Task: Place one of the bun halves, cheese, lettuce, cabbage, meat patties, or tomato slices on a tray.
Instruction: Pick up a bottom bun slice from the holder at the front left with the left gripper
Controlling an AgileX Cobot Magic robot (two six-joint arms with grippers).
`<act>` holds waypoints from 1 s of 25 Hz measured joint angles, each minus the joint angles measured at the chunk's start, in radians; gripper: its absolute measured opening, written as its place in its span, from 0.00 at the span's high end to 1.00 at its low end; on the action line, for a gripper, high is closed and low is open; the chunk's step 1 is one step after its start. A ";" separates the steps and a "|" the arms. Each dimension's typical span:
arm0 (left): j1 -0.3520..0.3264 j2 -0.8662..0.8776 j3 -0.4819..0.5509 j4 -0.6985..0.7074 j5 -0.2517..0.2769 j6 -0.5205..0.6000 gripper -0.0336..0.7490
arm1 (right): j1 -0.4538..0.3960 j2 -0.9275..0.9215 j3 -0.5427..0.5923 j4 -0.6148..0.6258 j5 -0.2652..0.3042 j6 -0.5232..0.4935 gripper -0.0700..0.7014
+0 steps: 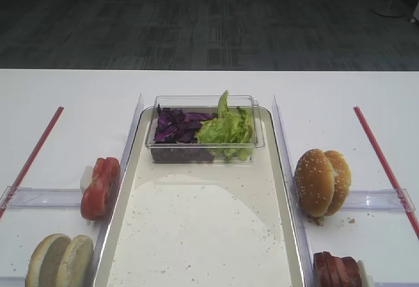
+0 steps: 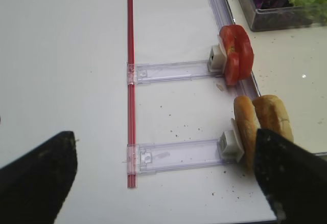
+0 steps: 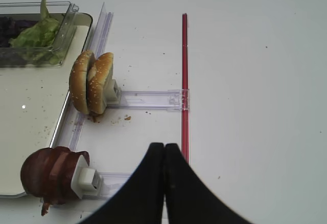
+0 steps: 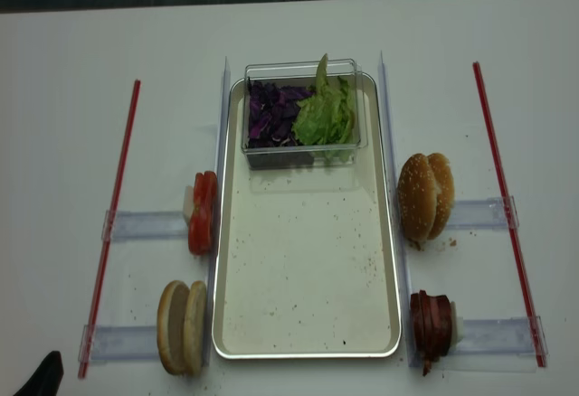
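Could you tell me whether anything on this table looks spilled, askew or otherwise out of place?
Mostly tidy. Crumbs speckle the floor of the tray, and a few lie on the table beside the sesame bun halves. One lettuce leaf sticks up above the rim of the clear tub. Nothing looks tipped or damaged.

A white table (image 4: 81,80) carried two red strips (image 4: 113,220), one along each flank, each crossed by clear plastic rails (image 4: 145,225). A small clear plastic tub (image 1: 203,100) stood at the far end; dark carpet (image 1: 196,18) lay beyond the table.
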 joint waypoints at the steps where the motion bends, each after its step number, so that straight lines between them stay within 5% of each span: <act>1: 0.000 0.000 0.000 0.000 0.000 0.000 0.14 | 0.000 0.000 0.000 0.000 0.000 0.000 0.44; 25: 0.000 0.000 0.000 0.012 0.000 0.000 0.14 | 0.000 0.000 0.000 0.000 0.000 0.000 0.44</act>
